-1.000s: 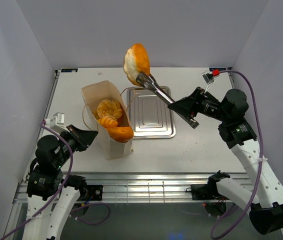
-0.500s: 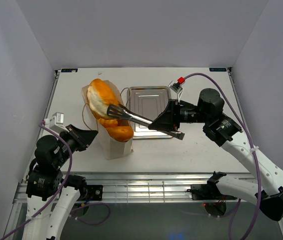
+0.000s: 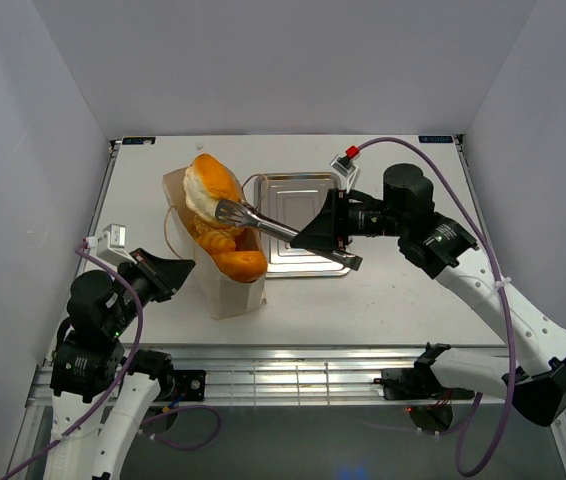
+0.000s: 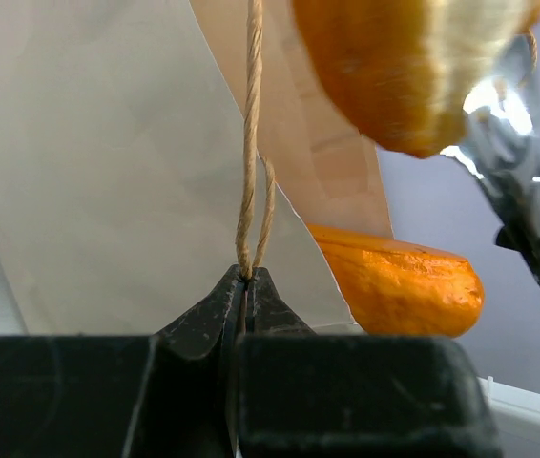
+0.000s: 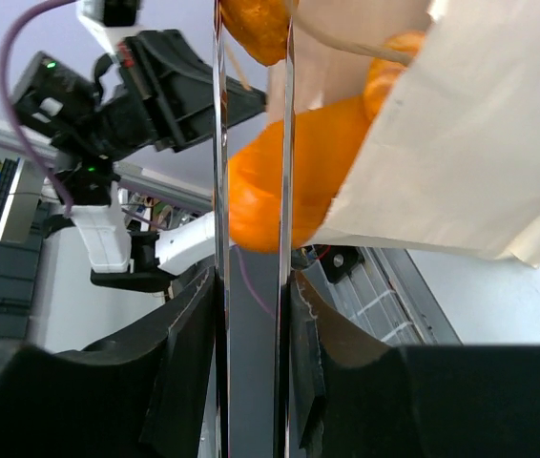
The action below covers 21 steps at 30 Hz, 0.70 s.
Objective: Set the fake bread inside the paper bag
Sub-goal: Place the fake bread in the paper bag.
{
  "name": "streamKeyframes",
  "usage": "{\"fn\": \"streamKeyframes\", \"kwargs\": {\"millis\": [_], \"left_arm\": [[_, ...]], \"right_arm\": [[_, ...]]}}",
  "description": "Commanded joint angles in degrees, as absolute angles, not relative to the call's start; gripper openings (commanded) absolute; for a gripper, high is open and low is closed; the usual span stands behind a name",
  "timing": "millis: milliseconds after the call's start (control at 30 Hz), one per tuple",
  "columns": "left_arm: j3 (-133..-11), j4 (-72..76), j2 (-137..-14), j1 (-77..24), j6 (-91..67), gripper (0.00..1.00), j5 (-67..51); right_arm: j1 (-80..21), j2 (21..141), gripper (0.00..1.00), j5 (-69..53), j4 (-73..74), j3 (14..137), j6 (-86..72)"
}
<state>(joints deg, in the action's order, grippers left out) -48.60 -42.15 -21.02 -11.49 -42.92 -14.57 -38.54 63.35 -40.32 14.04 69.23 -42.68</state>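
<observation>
Top external view, left side: the left gripper [image 3: 168, 275] is clenched on the thin cord handle [image 4: 249, 143] of the paper bag [image 3: 225, 298]. The bag stands just ahead of that gripper with its mouth open. Directly over the mouth, a bread roll [image 3: 210, 185] is pinched in the tips of metal tongs [image 3: 263, 222]. The right gripper [image 3: 315, 237] squeezes these tongs closed at their rear end.

Judgement: the step in hand is the release into the bag.
- The roll is best lowered closer to the mouth and centred between the bag walls before the right gripper eases its squeeze.
- The left gripper should hold the cord taut so the bag cannot tip.
- Risk: the pieces inside sit high and a long loaf [image 3: 235, 265] pokes past the near rim, so the roll may bounce out.

Bread roll: glossy golden-orange crust with a paler cream patch on one side.

A silver tray [image 3: 288, 258] lies beneath the tongs.
</observation>
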Motion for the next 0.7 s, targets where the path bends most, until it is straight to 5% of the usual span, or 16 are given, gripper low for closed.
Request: {"fn": "streamKeyframes", "kwargs": {"millis": [0,667], "left_arm": [[-50.4,-43.1,-21.8,-11.8,-42.8,0.0,-14.9],[-50.5,-43.4,-21.7,-11.8,-42.3,0.0,-14.3]], "right_arm": [[-38.8,64.3,0.13,-40.1,13.2,71.3,-42.5],[-38.8,67.5,0.48,-39.9,8.8,70.6,-44.0]]}}
